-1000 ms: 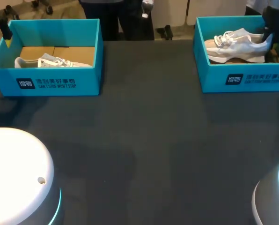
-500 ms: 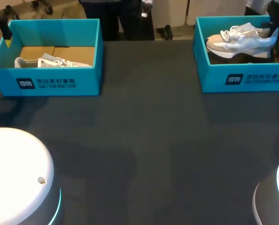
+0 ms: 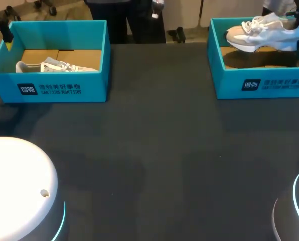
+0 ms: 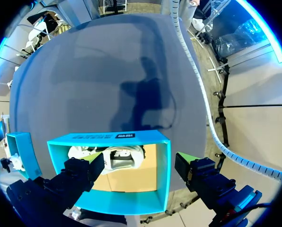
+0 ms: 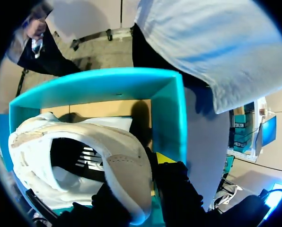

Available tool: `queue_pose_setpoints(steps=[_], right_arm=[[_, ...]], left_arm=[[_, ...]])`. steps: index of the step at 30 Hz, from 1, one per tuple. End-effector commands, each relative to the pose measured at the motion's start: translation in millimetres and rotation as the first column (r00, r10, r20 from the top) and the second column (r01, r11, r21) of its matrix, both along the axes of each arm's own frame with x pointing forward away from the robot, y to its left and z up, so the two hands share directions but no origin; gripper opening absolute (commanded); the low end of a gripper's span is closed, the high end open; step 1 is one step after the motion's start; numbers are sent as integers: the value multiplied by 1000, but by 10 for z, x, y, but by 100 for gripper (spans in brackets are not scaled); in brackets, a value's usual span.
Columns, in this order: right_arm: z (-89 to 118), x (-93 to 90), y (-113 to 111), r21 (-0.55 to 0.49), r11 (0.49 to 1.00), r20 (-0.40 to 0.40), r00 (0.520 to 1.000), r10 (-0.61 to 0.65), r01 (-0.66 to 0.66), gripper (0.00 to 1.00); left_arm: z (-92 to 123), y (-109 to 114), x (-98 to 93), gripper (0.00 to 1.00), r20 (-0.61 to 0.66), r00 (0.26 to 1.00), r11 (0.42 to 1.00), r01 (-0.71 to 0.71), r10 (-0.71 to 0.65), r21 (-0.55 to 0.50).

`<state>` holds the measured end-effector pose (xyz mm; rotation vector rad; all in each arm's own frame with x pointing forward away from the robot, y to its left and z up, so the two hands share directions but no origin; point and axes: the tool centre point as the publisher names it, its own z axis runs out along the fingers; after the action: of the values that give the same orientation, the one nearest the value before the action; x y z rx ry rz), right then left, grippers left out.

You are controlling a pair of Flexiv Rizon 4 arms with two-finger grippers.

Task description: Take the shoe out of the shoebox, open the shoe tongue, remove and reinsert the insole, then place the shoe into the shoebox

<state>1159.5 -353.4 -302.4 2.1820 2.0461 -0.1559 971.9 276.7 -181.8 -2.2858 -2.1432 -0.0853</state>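
Item 1. Right shoe [image 3: 262,32]: white and pale grey lace-up trainer, upper right of the head view. It hangs clear above the right shoebox [image 3: 262,83], toe towards the frame's middle and heel towards the right edge, sole over the box's brown cardboard floor.

Item 2. Right gripper [image 5: 142,178]: pinches the padded heel collar of the right shoe, one finger inside the shoe opening and one outside against the heel. A yellow tip shows beside the collar. The open teal box lies under and ahead of the fingers.

Item 3. Left shoebox [image 3: 54,88]: teal, lidless, upper left of the head view, standing on the dark table [image 3: 154,150].

Item 4. Left shoe [image 3: 54,66]: white trainer lying on the left box's cardboard floor, close behind the front wall.

Item 5. Left gripper [image 4: 138,166]: jaws spread wide, holding nothing, above the left shoebox. The shoe lies in the box ahead of its fingers.

Item 6. Two white rounded arm bases [image 3: 19,191]: lower corners of the head view.
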Motion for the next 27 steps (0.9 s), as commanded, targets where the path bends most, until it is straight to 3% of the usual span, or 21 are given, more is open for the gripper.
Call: queue_pose_setpoints(steps=[1,9,14,21,27], right_arm=[[323,-157,22,-1,1000,18,1000,-2,2,0],[753,-232,61,-15,1000,54,998,-15,15,0],[1147,-326,118,-32,999,99,995,-25,29,0],[1618,-571,376,-72,997,149,989,-1,12,0],[1823,-855,686,-81,997,173,985,4,10,0]], left_arm=[[5,1,-2,100,0,1000,1000,0,0,3],[5,1,-2,100,0,1000,1000,0,0,3],[5,1,-2,100,0,1000,1000,0,0,3],[5,1,-2,100,0,1000,1000,0,0,3],[5,1,-2,100,0,1000,1000,0,0,3]])
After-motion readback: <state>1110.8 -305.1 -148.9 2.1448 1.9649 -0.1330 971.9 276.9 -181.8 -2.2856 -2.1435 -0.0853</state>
